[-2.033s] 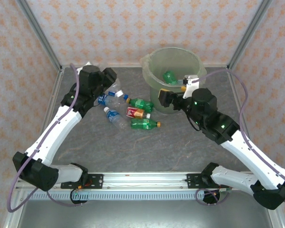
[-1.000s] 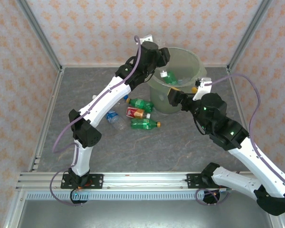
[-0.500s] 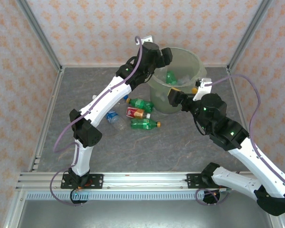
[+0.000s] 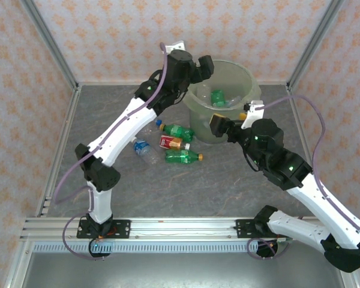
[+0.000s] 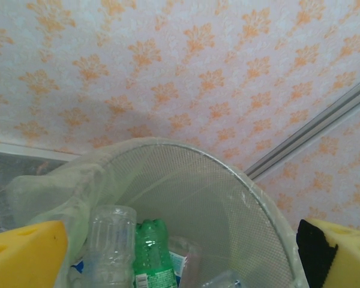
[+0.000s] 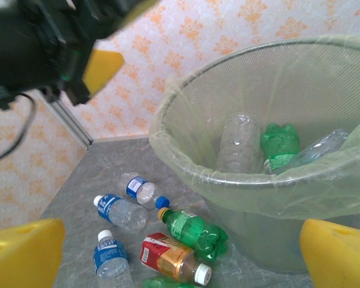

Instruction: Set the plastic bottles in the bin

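Note:
The bin [image 4: 197,103], pale green with a clear liner, stands at the back of the table. My left gripper [image 4: 205,65] hangs open over its left rim with nothing between its yellow pads [image 5: 24,252]. Below it inside the bin [image 5: 228,174] lie a clear bottle [image 5: 111,240] and a green bottle [image 5: 153,252]. My right gripper [image 4: 218,124] is open just in front of the bin. Ahead of it on the table lie a green bottle [image 6: 195,231], a red-labelled bottle [image 6: 174,258] and three clear blue-labelled bottles [image 6: 120,211].
Another green bottle [image 4: 183,157] lies nearest the arms among the loose ones. Metal frame posts [image 4: 51,48] and patterned walls close in the table at the back and sides. The left arm [image 4: 123,126] stretches over part of the bottle pile.
My left gripper has opened over the bin, and the clear bottle it carried now lies inside. That gripper has moved well back and right. The right arm has barely moved.

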Controlling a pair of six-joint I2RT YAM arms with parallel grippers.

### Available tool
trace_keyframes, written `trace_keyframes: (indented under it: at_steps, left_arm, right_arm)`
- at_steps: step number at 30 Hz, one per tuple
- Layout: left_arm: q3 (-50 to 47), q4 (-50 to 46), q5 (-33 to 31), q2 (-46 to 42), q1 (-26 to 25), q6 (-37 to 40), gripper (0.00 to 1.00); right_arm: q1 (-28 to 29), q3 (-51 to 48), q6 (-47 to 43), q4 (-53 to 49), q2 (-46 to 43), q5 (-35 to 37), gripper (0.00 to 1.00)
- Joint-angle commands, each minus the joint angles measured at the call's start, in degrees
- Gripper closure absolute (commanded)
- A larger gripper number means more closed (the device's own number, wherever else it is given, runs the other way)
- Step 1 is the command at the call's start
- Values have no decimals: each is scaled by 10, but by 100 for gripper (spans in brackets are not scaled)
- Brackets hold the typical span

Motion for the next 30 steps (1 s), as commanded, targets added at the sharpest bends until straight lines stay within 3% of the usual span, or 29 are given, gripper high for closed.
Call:
trace_keyframes:
  at_steps: [1,9,16,25,30]
  left_arm:
    - [-41,-5,-35,-65,-2,-11,1]
    - [-218,8,-96,-197,1,-29,1]
    - [-378,11,-78,-325,53,-69,1]
    - [-542,-14,-55,-475,146,-68,1]
    - [-578,-61,-50,-517,189,-50,1]
  right_arm:
    - [3,-8,6,9,7,-30,0]
    - [3,-10,7,25,49,-83,0]
    - [15,6,14,49,113,-101,0]
    - [95,74,33,57,243,-47,0]
    - [144,148,45,40,342,36,0]
